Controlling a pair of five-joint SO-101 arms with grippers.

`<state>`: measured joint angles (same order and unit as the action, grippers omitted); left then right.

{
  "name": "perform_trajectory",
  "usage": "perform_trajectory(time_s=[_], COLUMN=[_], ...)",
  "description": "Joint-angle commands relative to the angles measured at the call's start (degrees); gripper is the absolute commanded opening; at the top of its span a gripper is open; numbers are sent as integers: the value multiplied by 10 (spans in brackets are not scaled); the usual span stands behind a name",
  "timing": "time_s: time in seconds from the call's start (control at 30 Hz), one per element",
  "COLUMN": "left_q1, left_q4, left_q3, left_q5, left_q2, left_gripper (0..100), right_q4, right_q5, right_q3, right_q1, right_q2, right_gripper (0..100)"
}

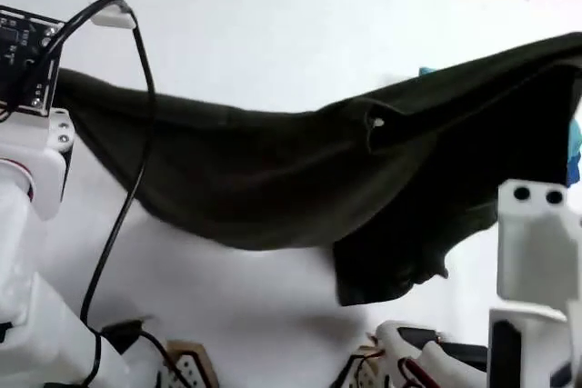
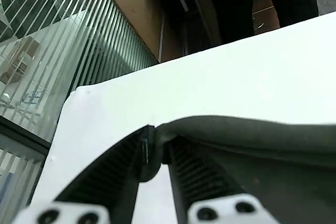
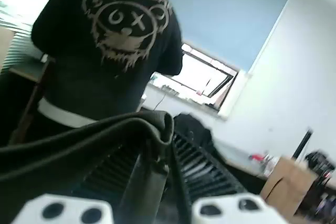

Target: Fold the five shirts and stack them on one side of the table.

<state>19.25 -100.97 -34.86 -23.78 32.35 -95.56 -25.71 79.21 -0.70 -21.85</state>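
A dark green shirt [image 1: 300, 179] hangs stretched across the white table [image 1: 273, 34], raised at both ends and sagging in the middle, with a loose flap drooping at the front right. My left gripper [image 2: 155, 153] is shut on one end of the shirt [image 2: 252, 145], which folds over between its ribbed fingers [image 2: 191, 174]. My right gripper [image 3: 163, 150] is shut on the other end of the shirt [image 3: 79, 145], held high above the table. The left arm [image 1: 36, 161] stands at the left edge of the high view and the right arm [image 1: 536, 243] at the right.
A black cable [image 1: 127, 179] runs from the left arm down across the shirt's left part. A bit of blue cloth [image 1: 573, 147] peeks out behind the shirt at the right edge. Small circuit boards and wires [image 1: 191, 365] lie at the front edge. Bare table [image 2: 236, 77] extends beyond the shirt.
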Motion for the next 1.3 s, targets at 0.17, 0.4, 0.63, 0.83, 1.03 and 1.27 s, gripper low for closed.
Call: perform_trajectory(time_s=[0.17,0.4,0.63,0.83,1.03,1.27], left_q1=[-4,-18,-16,-18,-18,-18], left_q4=[-11,-11,-14,-14,-14,-14], left_q3=[-19,-20,-119,-162,-114,-29], left_q5=[51,98,115,116,114,113], left_q2=[-88,-106,-105,-102,-26,71], left_gripper=[28,30,30,30,30,30], right_q4=[49,52,64,59,34,15], right_q5=[14,15,15,15,43,43], right_q3=[-90,-147,-158,-155,-156,-156], right_q1=[0,0,0,0,0,7], right_q2=[-8,-7,-21,-82,-132,-176], right_gripper=[20,20,20,20,20,20])
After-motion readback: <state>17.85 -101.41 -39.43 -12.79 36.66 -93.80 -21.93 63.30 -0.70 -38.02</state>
